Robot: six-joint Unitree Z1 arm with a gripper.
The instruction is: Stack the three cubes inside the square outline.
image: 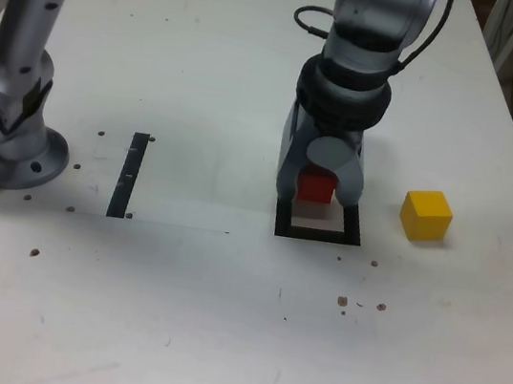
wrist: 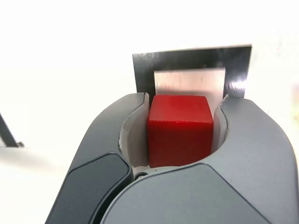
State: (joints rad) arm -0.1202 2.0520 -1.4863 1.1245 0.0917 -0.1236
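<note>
While one end effector (wrist: 186, 98) grips one red cube (wrist: 180, 135) by one square outline (image: 353, 228), one yellow cube (image: 426, 215) sits apart.

The gripper (image: 321, 178) hides the top part of the square outline (image: 353, 228) in the exterior view, and partly covers the red cube (image: 315, 187). The arm (image: 360, 48) runs past that picture's upper edge. A yellowish blur at the wrist view's edge is too faint to identify.

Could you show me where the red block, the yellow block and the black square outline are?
Red cube (wrist: 180, 142): wrist view, on its side face, between the gripper's fingers.
Yellow cube (image: 426, 217): exterior view, on its front face.
Black square tape outline (image: 319, 235): exterior view, on its near edge.
</note>
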